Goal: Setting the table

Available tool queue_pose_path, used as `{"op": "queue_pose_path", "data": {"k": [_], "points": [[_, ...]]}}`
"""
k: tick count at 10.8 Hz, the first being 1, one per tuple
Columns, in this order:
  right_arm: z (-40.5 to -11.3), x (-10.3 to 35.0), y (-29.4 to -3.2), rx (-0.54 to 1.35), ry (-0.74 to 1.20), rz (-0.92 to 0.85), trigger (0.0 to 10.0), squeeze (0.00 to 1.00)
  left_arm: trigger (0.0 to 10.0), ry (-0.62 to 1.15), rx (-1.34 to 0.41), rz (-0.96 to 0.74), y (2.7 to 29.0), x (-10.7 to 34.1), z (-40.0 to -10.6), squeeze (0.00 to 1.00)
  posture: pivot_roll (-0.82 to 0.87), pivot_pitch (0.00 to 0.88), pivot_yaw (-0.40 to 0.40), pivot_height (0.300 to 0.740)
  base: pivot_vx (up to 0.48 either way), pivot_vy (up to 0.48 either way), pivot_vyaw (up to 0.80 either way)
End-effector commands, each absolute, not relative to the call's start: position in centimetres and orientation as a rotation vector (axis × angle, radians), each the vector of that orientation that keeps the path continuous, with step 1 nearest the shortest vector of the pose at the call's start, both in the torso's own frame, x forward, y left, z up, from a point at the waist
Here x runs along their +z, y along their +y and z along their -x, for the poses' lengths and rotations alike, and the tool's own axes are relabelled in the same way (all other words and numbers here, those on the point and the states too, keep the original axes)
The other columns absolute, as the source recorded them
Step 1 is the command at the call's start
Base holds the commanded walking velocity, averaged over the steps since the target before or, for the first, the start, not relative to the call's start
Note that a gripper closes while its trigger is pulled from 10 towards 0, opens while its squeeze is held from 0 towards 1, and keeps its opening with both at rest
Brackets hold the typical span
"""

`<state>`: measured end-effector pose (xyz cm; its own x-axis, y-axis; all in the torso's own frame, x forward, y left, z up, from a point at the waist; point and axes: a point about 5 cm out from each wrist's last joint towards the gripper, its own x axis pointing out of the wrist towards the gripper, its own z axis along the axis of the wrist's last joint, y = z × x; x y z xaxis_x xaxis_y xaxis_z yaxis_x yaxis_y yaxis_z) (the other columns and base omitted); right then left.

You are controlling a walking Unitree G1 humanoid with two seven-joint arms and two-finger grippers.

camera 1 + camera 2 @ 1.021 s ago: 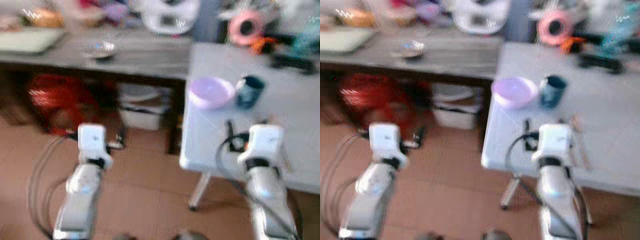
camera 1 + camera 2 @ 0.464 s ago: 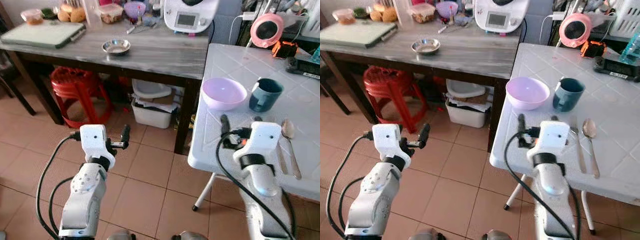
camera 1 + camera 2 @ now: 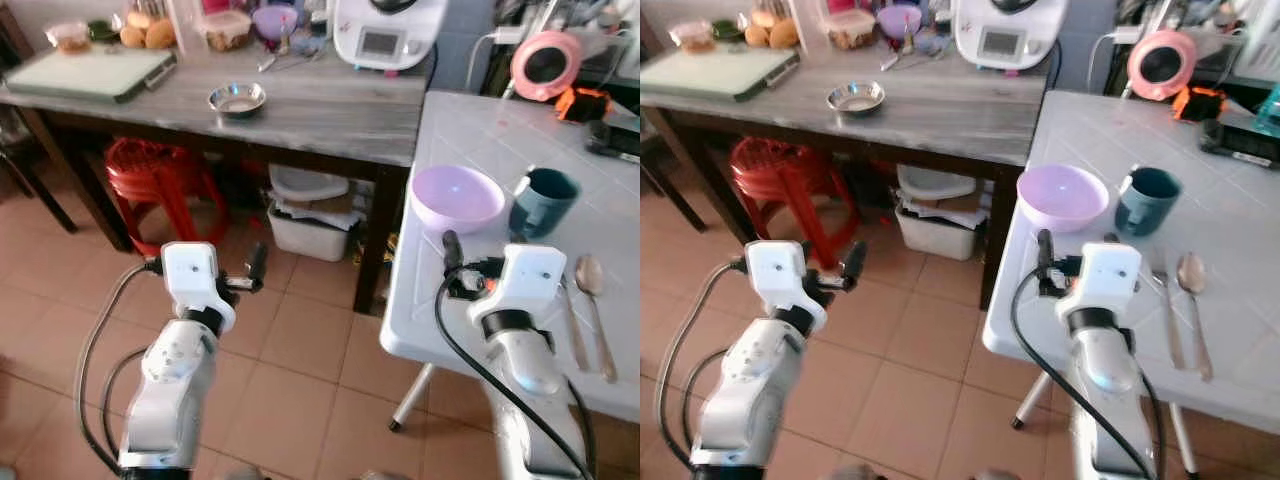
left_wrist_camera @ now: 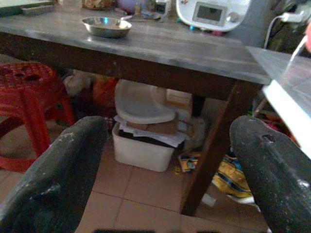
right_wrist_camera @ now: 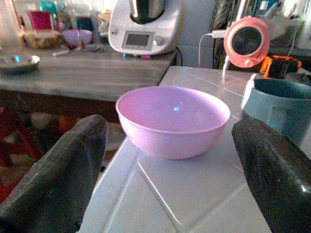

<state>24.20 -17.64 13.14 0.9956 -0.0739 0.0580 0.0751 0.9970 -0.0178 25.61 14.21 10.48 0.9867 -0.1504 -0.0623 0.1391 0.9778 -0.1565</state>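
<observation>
Right hand [image 5: 167, 160] spread wide over the white desk [image 3: 1080, 130], aimed at the purple bowl [image 3: 1062, 196], teal mug [image 3: 1145, 200] just beside it, spoon [image 3: 1192, 275] nearby, left hand [image 4: 165, 160] spread above floor tiles, no legible writing

One bowl [image 3: 1062, 196], one mug [image 3: 1146, 200], one spoon [image 3: 1193, 290].

Ahead of the right tool [image 5: 167, 160], its fingers spread wide, bare white bench [image 3: 1240, 330] runs up to the purple bowl [image 5: 172, 119], with the blue mug [image 5: 277, 109] close beside it, while spoon [image 3: 1193, 300] and fork [image 3: 1168, 320] lie alongside.
</observation>
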Motion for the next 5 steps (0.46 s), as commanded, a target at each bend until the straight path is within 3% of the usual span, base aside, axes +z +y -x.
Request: {"op": "queue_pose_path", "data": {"k": [1, 2, 5], "points": [[-24.18, 13.42, -17.86, -0.076, -0.067, 0.02, 10.0, 0.0, 10.0, 0.065, -0.162, 0.158, 13.89, 10.66, -25.75, 0.0, -0.04, 0.0, 0.018, 0.74, 0.292, 0.0, -0.8], [-24.21, 13.46, -17.85, -0.073, -0.071, 0.022, 10.0, 0.0, 10.0, 0.066, -0.163, 0.158, 13.88, 10.65, -25.75, 0.0, -0.04, 0.0, 0.017, 0.74, 0.289, 0.0, -0.8], [-24.35, 13.52, -17.46, -0.044, -0.079, 0.046, 10.0, 0.0, 10.0, 0.07, -0.158, 0.16, 13.95, 10.53, -25.71, 0.0, -0.04, 0.0, 0.015, 0.74, 0.0, 0.0, 0.0]]}}
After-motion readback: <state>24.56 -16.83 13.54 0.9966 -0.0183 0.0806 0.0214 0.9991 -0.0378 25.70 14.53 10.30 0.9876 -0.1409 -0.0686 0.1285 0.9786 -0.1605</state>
